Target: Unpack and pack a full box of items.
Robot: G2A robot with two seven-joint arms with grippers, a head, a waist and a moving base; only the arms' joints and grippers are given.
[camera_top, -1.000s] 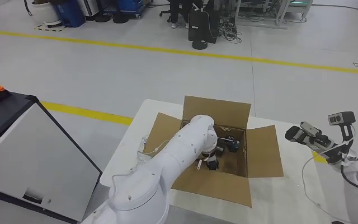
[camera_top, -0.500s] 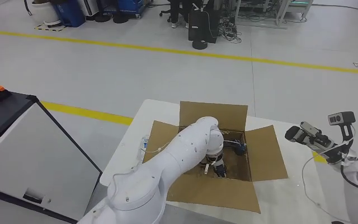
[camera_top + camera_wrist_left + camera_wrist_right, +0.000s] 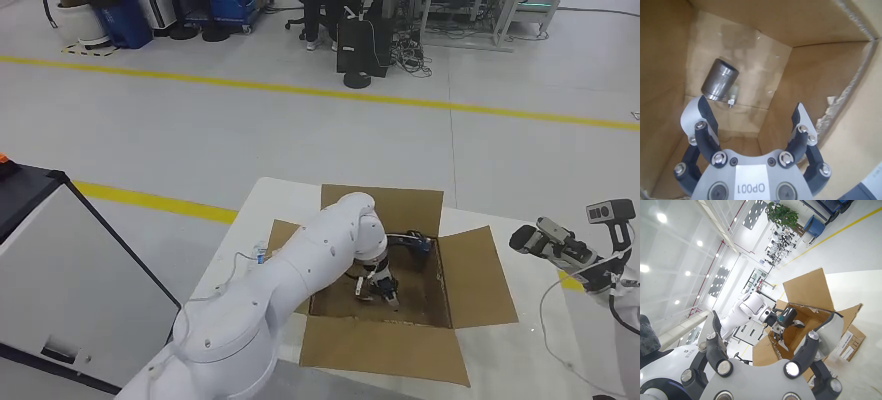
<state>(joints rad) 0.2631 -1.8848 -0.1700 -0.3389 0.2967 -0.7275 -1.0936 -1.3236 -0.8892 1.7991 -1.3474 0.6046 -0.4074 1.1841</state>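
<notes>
The cardboard box (image 3: pixel 480 265) sits on the white worktop (image 3: pixel 520 360) with its flaps folded outward (the far one stands nearly upright). The left arm reaches down into it from above. The left end effector (image 3: pixel 750 106) is inside the box cavity, its 2 dark-padded fingers (image 3: pixel 705 109) spread wide with nothing between them. In the top view the same end effector (image 3: pixel 378 288) hangs over the middle of the brown box floor. On that floor, seen from the left wrist, lie 2 items close to one side wall: a dark metal cylinder (image 3: pixel 720 79), tipped on its side with its hollow end facing away from the fingers, and a small pale fitting (image 3: pixel 733 94) with a metal tip, tucked against the cylinder and touching it. One fingertip is just beside the cylinder's near rim, though I cannot tell whether it touches. The box walls (image 3: pixel 819 66) have ragged, torn edges along the top. The right end effector (image 3: pixel 775 314) is held above the worktop (image 3: pixel 857 285), well apart from the box (image 3: pixel 806 289), its 2 fingers parted and holding nothing. From there the left end effector (image 3: pixel 794 336) is seen dipped into the open box. White labels (image 3: pixel 846 345) are stuck on an outer side wall of the box.
</notes>
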